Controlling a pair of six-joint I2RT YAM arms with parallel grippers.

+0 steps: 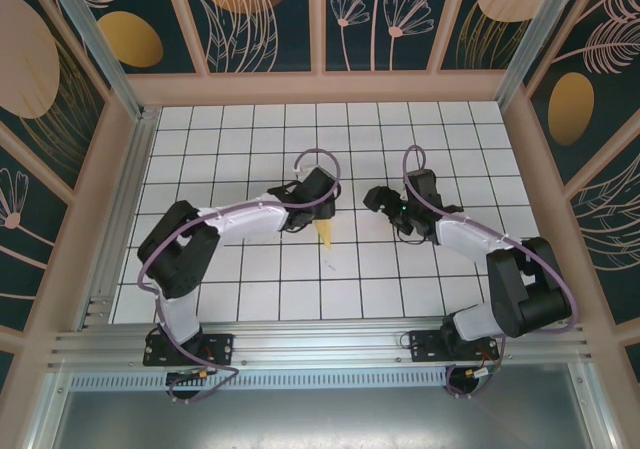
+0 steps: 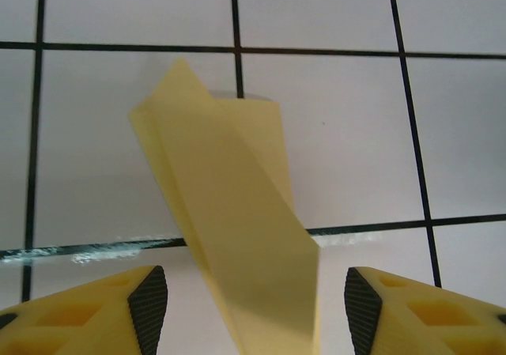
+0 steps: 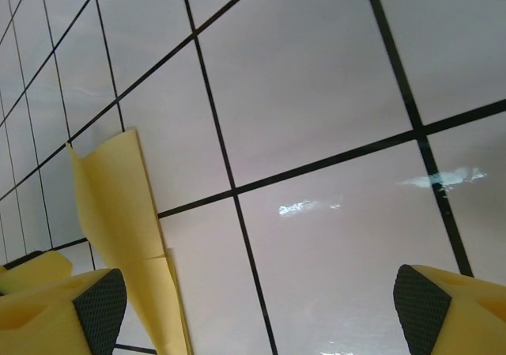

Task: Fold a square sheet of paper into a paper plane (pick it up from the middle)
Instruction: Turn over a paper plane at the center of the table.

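Your left claw [image 2: 255, 304] stands part open. Its two dark pads [image 2: 148, 300] sit either side of the pale yellow folded paper plane [image 2: 229, 213] with a clear gap on each side, so nothing is gripped. The plane is already a narrow creased dart. From above, its wide end is tucked just under that claw and its point aims toward the near edge, so the long axis runs near to far. It looks tilted up between the pads rather than pressed flat, though you cannot tell how much of it rests on the counter.

This is the relation your next move turns on: the plane is directly in the left claw's gap, while your right claw [image 3: 261, 307] is off to the right, near but apart. The right claw is spread wide and empty. In its wrist view the yellow paper is at the left, beside one pad [image 3: 103, 311]. The left arm is plainly nearer.

The white, black-gridded counter [image 1: 250, 299] is glossy, so I judge thin paper will slide easily on it. There is open tile all round. Dark leaf-patterned wall panels [image 1: 260, 19] close off the left, far and right sides.
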